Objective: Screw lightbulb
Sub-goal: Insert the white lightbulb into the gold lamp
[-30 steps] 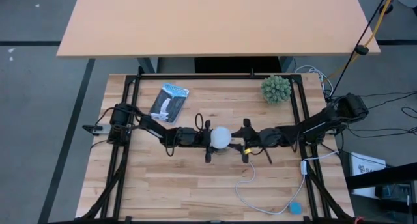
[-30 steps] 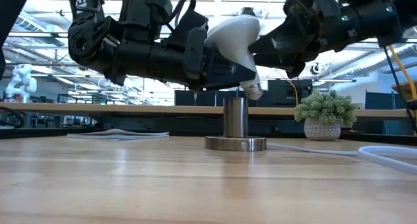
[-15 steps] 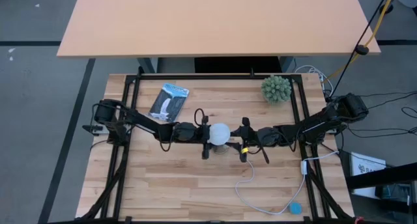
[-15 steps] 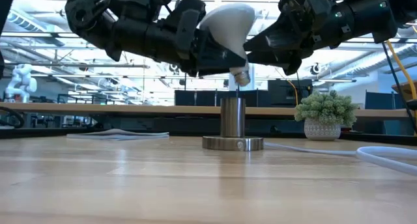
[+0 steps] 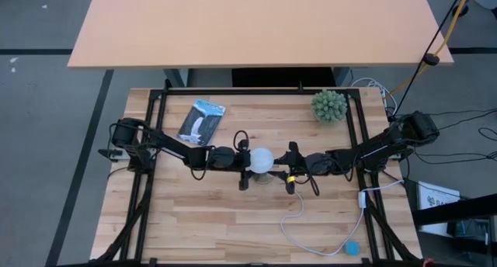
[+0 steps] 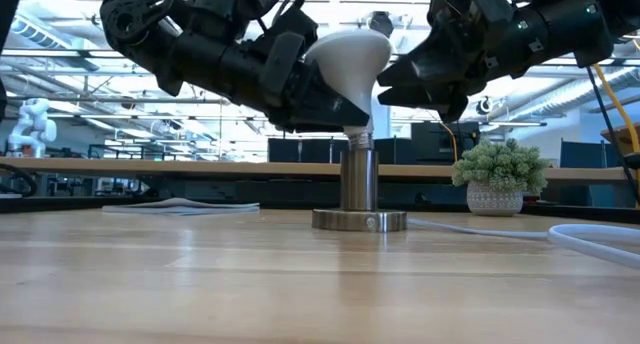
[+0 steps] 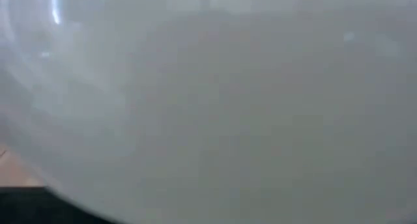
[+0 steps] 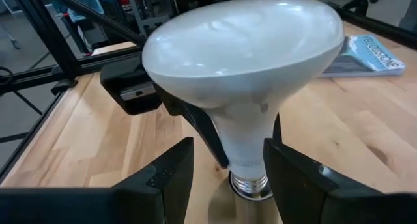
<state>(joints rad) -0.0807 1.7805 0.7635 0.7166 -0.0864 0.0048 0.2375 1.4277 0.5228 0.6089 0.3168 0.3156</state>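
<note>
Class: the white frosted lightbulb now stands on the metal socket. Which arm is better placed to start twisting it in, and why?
Probably the left. The left gripper is shut on the white frosted lightbulb, upright over the cylindrical metal socket. The right gripper is open, with its fingertips just short of the neck.

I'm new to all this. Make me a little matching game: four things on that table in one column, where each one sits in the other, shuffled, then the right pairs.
Things:
1. lightbulb
2. potted plant
3. booklet
4. white cord

Places:
A. lying flat at the table's far left
B. held upright by the left gripper, its screw base at the top of the metal socket
C. looping over the near right of the table
D. standing at the far right corner

Pairs: 1-B, 2-D, 3-A, 4-C
</note>
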